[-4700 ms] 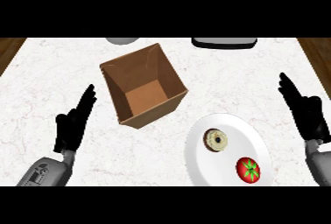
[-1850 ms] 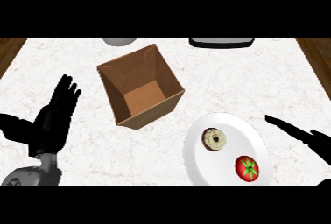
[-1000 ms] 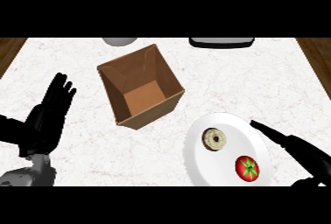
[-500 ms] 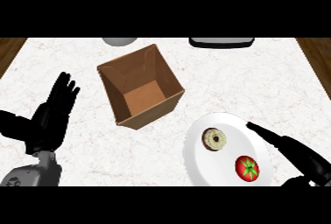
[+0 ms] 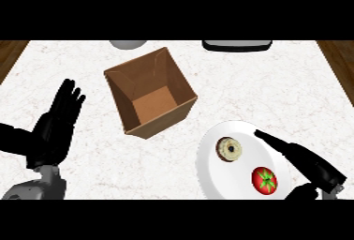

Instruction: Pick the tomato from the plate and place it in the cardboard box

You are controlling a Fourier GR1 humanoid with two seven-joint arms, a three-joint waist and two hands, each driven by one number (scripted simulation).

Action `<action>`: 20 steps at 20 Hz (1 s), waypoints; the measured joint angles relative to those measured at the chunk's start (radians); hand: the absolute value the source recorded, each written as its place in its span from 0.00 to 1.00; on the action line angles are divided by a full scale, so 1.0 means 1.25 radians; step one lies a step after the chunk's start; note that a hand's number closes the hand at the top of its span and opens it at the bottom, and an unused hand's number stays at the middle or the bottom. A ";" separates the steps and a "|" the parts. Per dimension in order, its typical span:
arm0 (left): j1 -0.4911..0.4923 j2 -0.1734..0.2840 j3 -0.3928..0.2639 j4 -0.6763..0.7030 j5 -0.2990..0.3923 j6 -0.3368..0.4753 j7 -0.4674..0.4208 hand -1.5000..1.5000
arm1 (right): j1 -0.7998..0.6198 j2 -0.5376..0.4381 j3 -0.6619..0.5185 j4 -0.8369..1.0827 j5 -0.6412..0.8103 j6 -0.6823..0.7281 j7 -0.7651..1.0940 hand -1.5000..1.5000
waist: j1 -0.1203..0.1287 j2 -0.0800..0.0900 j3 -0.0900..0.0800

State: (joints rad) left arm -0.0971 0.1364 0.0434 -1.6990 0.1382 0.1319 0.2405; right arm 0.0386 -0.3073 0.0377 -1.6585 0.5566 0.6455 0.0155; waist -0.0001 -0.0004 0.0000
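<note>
The white marble counter (image 5: 276, 93) carries an open brown cardboard box (image 5: 152, 96), tilted and lying close to the round white plate (image 5: 211, 176). On that plate the small red tomato (image 5: 264, 180) sits near a round beige ring-shaped pastry (image 5: 229, 148). The right hand (image 5: 304, 161) hangs over the plate's right side, fingers straight and together, holding nothing. Closing from here may nudge the round tomato so it rolls toward the pastry. The left hand (image 5: 55, 126) rests open at the left.

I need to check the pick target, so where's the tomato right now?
In the head view the tomato sits on the lower right part of the white plate, just below a bagel, with the right hand reaching over the plate beside it.
</note>
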 measured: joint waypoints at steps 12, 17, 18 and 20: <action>0.009 -0.018 0.015 0.020 -0.018 -0.020 -0.028 0.50 | 0.017 0.021 0.014 0.015 0.062 -0.005 -0.033 0.00 | 0.000 0.000 0.000; -0.001 -0.020 0.020 0.013 -0.020 -0.019 -0.008 0.50 | 0.044 0.026 0.023 0.014 0.091 -0.032 -0.068 1.00 | -0.001 0.000 0.000; 0.002 -0.019 0.021 0.004 -0.019 -0.022 -0.003 0.50 | 0.041 0.028 0.025 0.020 0.099 -0.039 -0.075 1.00 | -0.001 0.000 0.000; -0.008 -0.024 0.018 0.012 -0.027 -0.016 -0.005 0.50 | 0.048 0.024 0.037 0.013 0.114 -0.053 -0.101 1.00 | -0.001 0.000 0.000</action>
State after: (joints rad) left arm -0.1067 0.1060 0.0659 -1.6834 0.1041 0.1116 0.2337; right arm 0.0986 -0.2779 0.0842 -1.6424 0.6996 0.5797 -0.1105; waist -0.0017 -0.0004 0.0000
